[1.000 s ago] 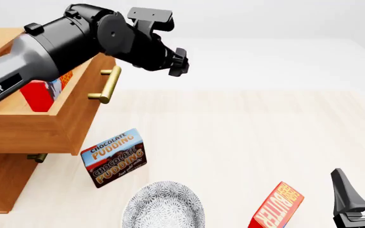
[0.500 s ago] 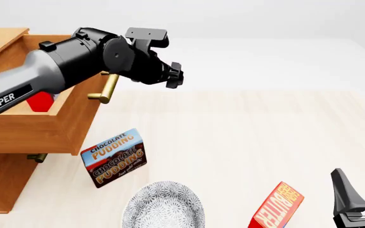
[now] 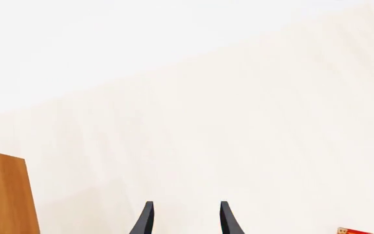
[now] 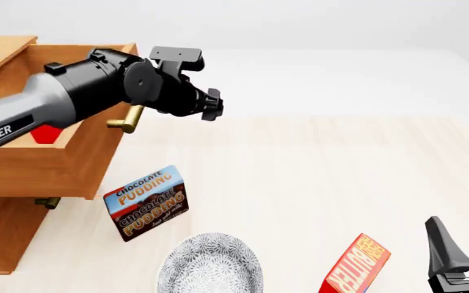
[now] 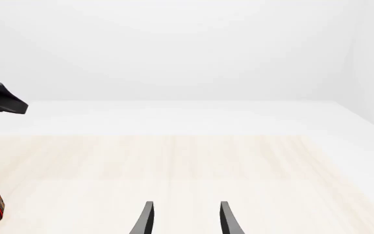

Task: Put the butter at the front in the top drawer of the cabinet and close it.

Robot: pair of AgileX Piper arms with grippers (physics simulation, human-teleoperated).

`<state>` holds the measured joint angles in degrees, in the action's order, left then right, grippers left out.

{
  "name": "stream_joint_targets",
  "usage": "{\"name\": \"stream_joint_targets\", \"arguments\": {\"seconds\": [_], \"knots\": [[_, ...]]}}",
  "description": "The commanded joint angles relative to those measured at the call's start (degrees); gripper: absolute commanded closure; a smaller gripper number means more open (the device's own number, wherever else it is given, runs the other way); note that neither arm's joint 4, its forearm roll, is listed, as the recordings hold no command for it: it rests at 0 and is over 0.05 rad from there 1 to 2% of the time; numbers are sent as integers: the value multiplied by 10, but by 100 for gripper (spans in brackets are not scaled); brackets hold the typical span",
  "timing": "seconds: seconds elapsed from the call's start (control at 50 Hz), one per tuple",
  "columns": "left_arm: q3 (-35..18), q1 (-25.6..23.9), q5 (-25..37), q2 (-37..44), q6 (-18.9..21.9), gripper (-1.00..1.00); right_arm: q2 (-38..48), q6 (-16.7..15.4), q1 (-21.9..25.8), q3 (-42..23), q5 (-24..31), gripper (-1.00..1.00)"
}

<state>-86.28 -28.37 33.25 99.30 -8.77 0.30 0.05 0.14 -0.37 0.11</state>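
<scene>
Two pincers show spread fingers, gripping nothing. Left pincer (image 4: 210, 105) hovers just beyond the brass handle (image 4: 127, 118) of the open top drawer (image 4: 55, 165); the butter (image 4: 47, 132) stands inside, behind its arm. Right pincer (image 4: 463, 244) sits low beside another butter box (image 4: 355, 266) on the desk (image 4: 324, 177).

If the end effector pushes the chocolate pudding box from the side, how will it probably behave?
The chocolate pudding box stands upright on the table, so it may tip over easily. Its flat faces suggest it would slide or topple, not roll. It looks like a stiff carton, probably light for its size.
</scene>
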Motion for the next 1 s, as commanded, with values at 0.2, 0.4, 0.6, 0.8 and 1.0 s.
{"name": "stream_joint_targets", "arguments": {"seconds": [0.2, 0.4, 0.6, 0.8, 1.0], "knots": [[37, 26, -7, -9, -5, -100, -1, 0, 0, 0, 0, -100], [54, 42, -8, -25, 0, -100, -1, 0, 0, 0, 0, -100], [70, 57, -7, -35, 4, -100, -1, 0, 0, 0, 0, -100], [83, 78, 0, -52, 15, -100, -1, 0, 0, 0, 0, -100], [101, 100, 5, -69, 25, -100, -1, 0, 0, 0, 0, -100]]}}
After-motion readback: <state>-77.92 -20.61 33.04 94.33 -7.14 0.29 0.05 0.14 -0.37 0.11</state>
